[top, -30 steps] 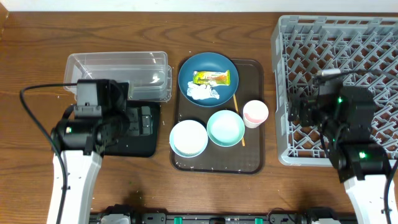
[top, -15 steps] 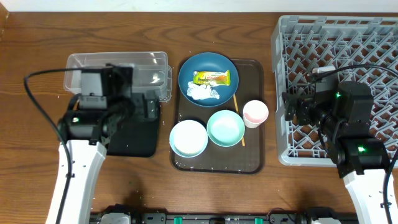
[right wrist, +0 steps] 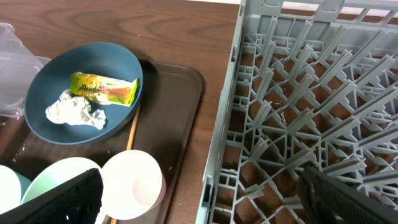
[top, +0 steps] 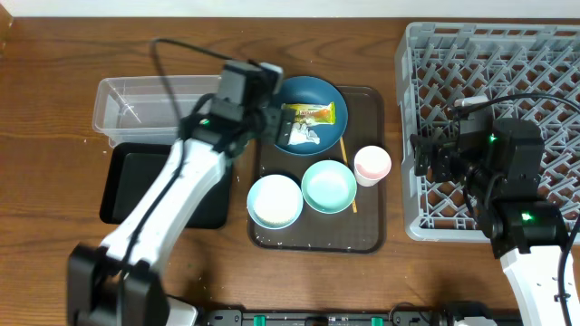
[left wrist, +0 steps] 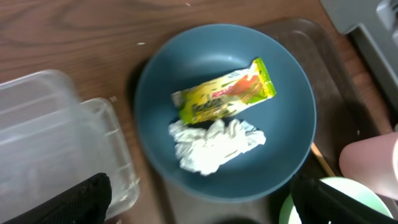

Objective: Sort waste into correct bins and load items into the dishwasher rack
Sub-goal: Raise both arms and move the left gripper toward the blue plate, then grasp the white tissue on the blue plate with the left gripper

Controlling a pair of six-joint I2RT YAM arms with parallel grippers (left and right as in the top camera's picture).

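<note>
The dark-blue dish sits at the back of the brown tray and holds the yellow-green wrapper and crumpled tissue. My left gripper hovers open over the dish's near-left rim. In the left wrist view its gripper spans the dish, with the wrapper and tissue just ahead. The white bowl, mint-green bowl, cup and stick are on the tray. My right gripper is open and empty above the grey rack's left edge.
The clear tub stands at back left with the black tray in front of it. The brown serving tray lies mid-table. The right wrist view shows the cup and the rack wall close by.
My left arm has swung right from above the black tray to the blue dish, uncovering the tray and tub. The right arm has barely moved.
</note>
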